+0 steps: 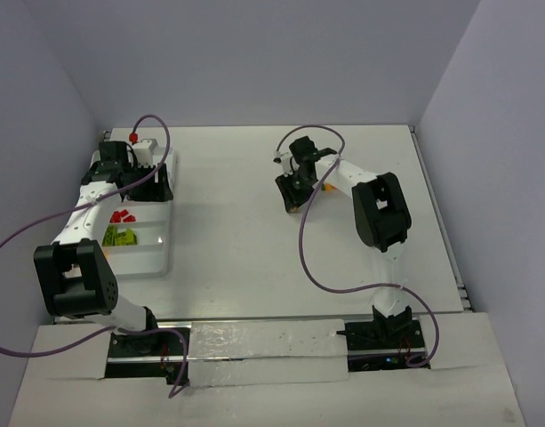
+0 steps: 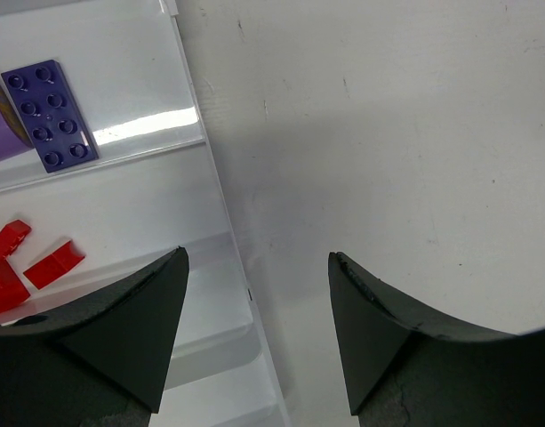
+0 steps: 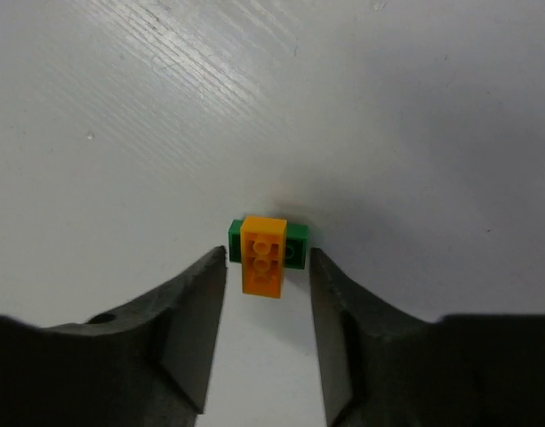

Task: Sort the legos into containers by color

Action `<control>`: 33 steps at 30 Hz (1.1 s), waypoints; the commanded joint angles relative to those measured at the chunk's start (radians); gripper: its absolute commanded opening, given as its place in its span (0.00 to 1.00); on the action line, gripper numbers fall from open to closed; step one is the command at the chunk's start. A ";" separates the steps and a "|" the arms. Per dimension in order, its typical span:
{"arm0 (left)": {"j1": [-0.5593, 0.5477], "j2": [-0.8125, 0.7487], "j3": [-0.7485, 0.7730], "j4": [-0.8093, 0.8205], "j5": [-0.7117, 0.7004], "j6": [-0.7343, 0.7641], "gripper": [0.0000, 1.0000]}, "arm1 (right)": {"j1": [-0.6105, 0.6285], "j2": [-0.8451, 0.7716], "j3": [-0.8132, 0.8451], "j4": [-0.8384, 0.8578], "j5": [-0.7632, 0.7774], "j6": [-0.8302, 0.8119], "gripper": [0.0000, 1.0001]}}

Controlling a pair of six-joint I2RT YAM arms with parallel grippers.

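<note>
Just over tray rim [image 2: 214, 178] — left claw [image 2: 255, 257]

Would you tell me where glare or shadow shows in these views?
Left wrist: a glare streak on the tray beside the purple brick. Right wrist: a soft shadow behind the orange brick, streaky sheen on the table. Top: shiny strip at the near edge.

White table [image 1: 236, 267] w/ pale lilac walls [image 1: 254, 53] on 3 sides
</note>
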 commanded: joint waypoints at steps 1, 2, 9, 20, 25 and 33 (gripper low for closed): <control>-0.004 -0.036 0.005 0.012 0.032 0.006 0.73 | 0.015 -0.049 -0.007 -0.006 0.073 -0.020 0.57; -0.004 -0.036 0.005 0.012 0.031 0.006 0.73 | 0.019 -0.049 -0.007 -0.008 0.081 -0.021 0.60; -0.004 -0.042 -0.006 0.014 0.029 0.008 0.73 | 0.038 -0.063 -0.008 -0.015 0.112 -0.031 0.67; -0.004 -0.042 -0.006 0.012 0.030 0.006 0.73 | 0.056 -0.095 -0.001 -0.018 0.131 -0.048 0.54; -0.003 -0.041 -0.007 0.012 0.029 0.008 0.73 | 0.059 -0.102 -0.007 -0.016 0.148 -0.050 0.54; -0.004 -0.042 -0.004 0.011 0.029 0.006 0.73 | 0.065 -0.098 -0.003 -0.018 0.143 -0.059 0.48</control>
